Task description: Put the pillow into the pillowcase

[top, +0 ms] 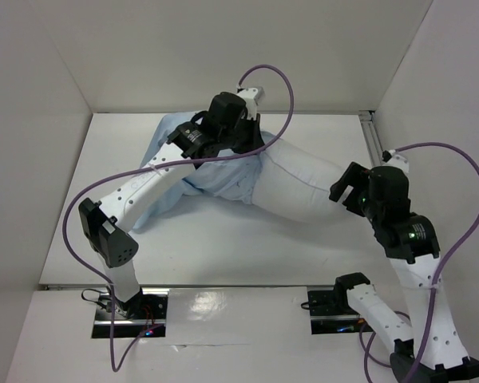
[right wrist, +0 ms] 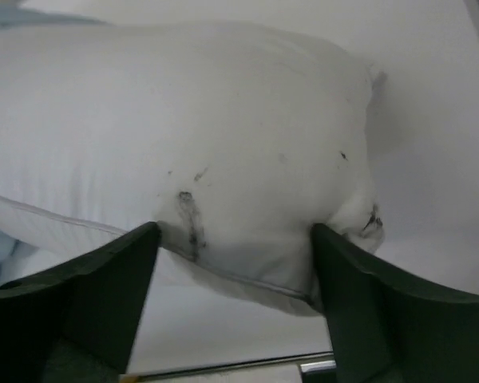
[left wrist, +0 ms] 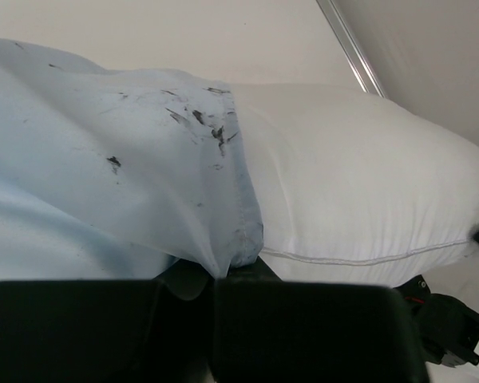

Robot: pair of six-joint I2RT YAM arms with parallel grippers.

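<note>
pillow (left wrist: pixel 359 183) far end hidden inside pillowcase (left wrist: pixel 104 167), left claw (left wrist: pixel 215 275) tips buried

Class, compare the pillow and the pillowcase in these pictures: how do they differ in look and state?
The pillow is white and plump; the pillowcase is light blue, thin and wrinkled. The left claw pinches the pillowcase's hem; the right claw is open around the pillow's end. Both are soft fabric with dark smudges.

A: Left arm is seen stretched far forward and to the right across the table; the left gripper (top: pixel 241 137) is closed, a fold of cloth being pinched between the jaws.

B: And the right?

A: Right arm is bent at the elbow, angled inward; the right gripper (top: pixel 339 191) is spread wide, fingers (right wrist: pixel 104 295) set apart.
</note>
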